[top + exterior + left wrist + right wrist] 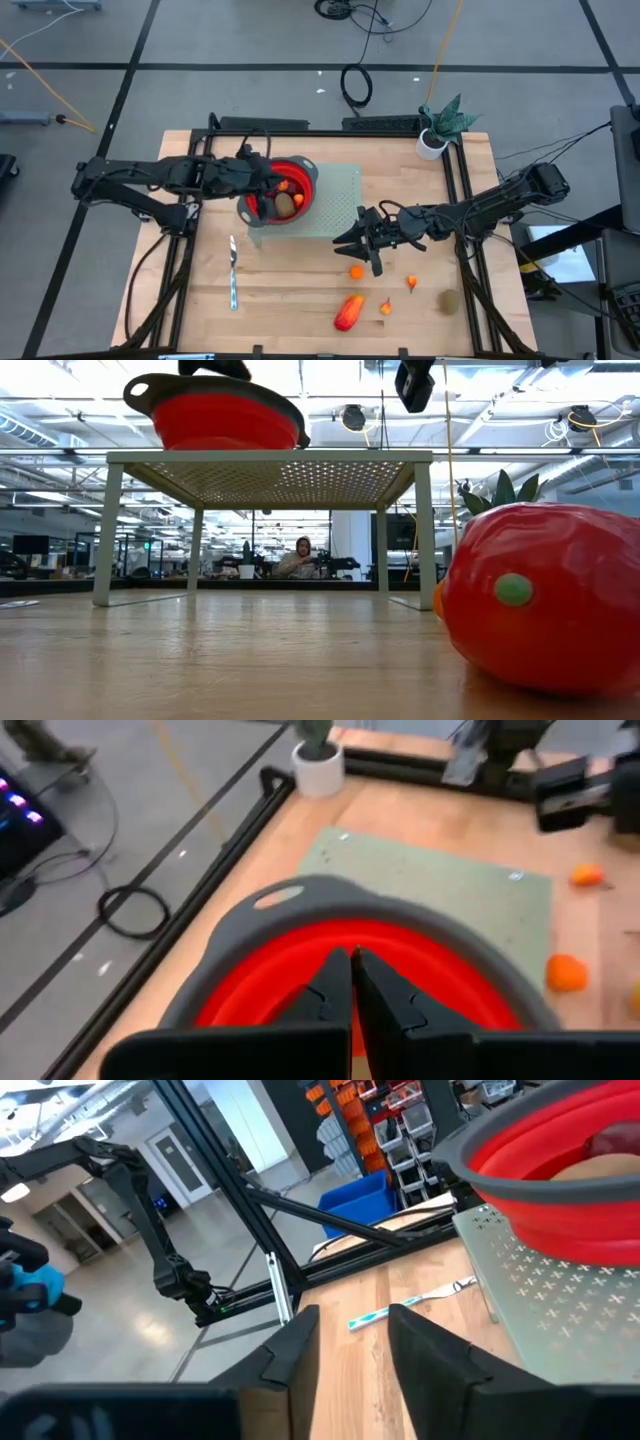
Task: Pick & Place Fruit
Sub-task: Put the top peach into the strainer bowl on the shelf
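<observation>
High view, left to right. Left claw (268, 183): centre-left of the frame, over the red bowl (303, 173), fingers pressed together, holding nothing. Red bowl: grey rim, on a pale perforated rack (340, 200) at centre, with brown and orange fruit inside. Silver knife (233, 272): lower left on the counter (190, 310). Right claw (352, 240): right of centre, off the rack's lower right corner, fingers spread, pinching nothing. Round orange fruit (356, 271): just below the right claw. Elongated red-orange fruit (349, 312): bottom centre. Small orange pieces (386, 306): beside it. Brown-green oval (450, 301): lower right. Potted plant (437, 130): upper right corner of the counter.
</observation>
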Robot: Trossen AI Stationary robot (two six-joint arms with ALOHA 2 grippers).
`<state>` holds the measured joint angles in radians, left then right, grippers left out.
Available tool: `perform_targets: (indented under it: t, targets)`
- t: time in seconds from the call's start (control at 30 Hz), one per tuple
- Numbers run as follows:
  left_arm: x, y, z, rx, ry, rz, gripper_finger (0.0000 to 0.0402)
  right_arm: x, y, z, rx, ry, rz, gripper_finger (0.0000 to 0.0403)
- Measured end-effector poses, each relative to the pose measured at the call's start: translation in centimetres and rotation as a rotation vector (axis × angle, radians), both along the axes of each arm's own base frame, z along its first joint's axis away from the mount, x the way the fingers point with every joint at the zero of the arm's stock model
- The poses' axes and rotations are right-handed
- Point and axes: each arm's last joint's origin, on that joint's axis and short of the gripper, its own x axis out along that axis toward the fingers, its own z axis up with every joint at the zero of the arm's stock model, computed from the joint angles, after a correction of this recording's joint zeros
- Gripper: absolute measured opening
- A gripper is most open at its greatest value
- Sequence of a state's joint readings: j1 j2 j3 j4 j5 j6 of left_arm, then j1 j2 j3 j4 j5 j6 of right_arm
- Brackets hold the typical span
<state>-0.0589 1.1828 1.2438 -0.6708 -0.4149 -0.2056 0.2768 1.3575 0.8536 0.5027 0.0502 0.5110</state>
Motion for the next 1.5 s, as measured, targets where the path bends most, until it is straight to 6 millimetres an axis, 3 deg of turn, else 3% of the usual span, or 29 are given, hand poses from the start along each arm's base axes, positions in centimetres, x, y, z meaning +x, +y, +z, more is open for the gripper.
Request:
perform_targets:
  t: [0.47,0.9,1.17,1.5]
  targets:
    - [-0.3,1.8,-1.3,0.015,0.107,0.109,0.0,0.0,0.0,-0.1,-0.012,0.005,0.001,0.0003]
    - [0.6,4.1,-3.3,-0.051,0.158,0.168,0.0,0.0,0.0,-0.1,-0.028,0.001,0.002,0.0001]
    - [0.8,4.0,-4.8,-0.097,0.179,0.181,0.0,0.0,0.0,-0.1,-0.031,0.001,0.002,0.0001]
    - [1.2,3.6,-5.3,-0.129,0.18,0.18,0.0,0.0,0.0,-0.1,-0.035,0.0,0.002,0.0001]
